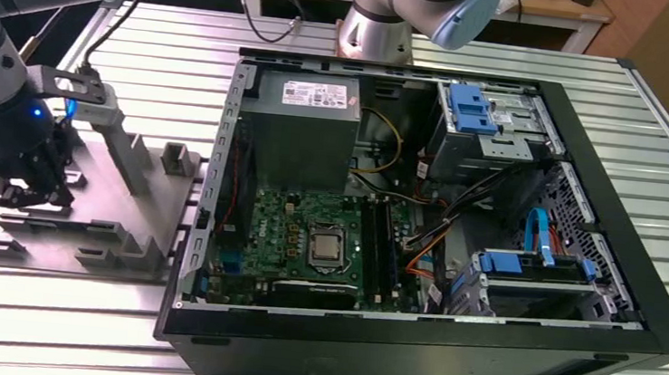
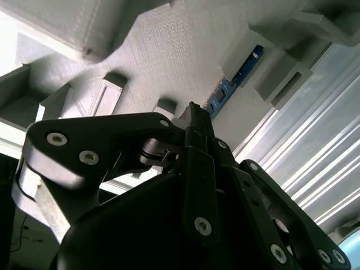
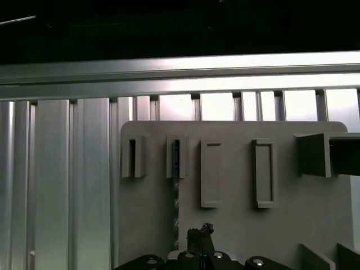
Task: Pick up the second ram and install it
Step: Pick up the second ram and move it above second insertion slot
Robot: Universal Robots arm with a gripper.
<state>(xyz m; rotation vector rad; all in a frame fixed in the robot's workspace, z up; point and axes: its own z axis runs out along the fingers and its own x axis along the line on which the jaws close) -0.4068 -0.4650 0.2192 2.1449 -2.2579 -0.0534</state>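
Observation:
The second ram (image 3: 176,169) stands on edge in a slot of the grey holder plate (image 3: 236,225), a thin dark stick with a blue edge. In the second wrist view the ram (image 2: 236,79) shows as a blue strip running away from my fingertips. My gripper (image 3: 201,229) hangs just above the plate, close beside the ram's near end, with its fingers shut together and nothing between them. I cannot tell whether it touches the ram. In the exterior view my gripper (image 1: 30,181) is at the left end of the holder plate (image 1: 100,235).
The open computer case (image 1: 418,340) lies at the exterior view's right of the plate, with the green motherboard (image 1: 294,229), its long black slots (image 1: 384,246) and the grey power-supply box (image 1: 303,130). Upright grey posts (image 1: 131,156) rise from the plate. A second arm (image 1: 423,4) stands behind the case.

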